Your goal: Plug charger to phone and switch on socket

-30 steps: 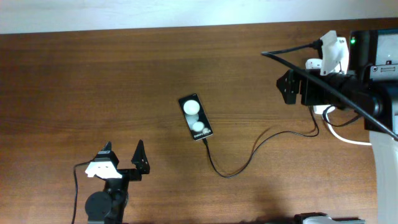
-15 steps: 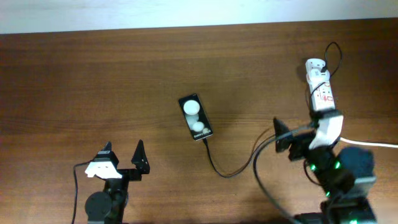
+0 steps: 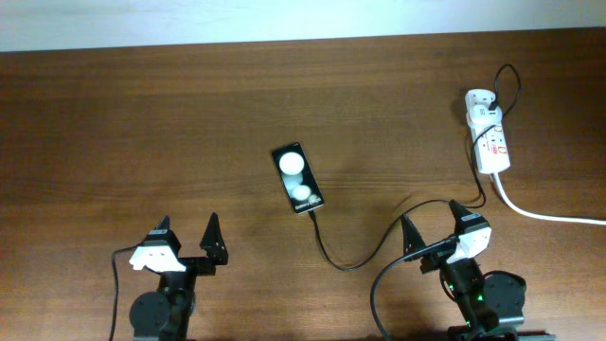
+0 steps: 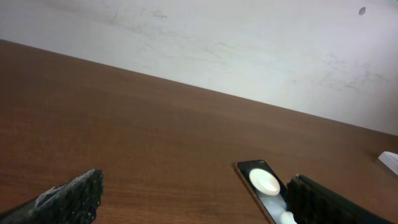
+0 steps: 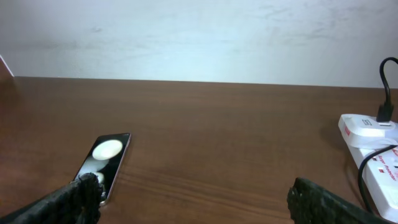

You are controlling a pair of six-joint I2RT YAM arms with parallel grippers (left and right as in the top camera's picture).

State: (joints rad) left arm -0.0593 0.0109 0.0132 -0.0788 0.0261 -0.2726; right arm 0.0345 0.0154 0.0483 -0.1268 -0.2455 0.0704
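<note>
Black charger joins phone and socket; left fingers, right fingers spread, empty.

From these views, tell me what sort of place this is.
Probably an indoor robot test bench: a wooden table against a plain white wall, left gripper and right gripper at its near edge, and a phone, charger and socket laid out.

My left pincer and right pincer look alike: two black, pointed fingers on a white block, above a round black wrist. Up close, the pads are dark and rough-grained. A black cable trails from each arm, and a green light glows on my right.
</note>
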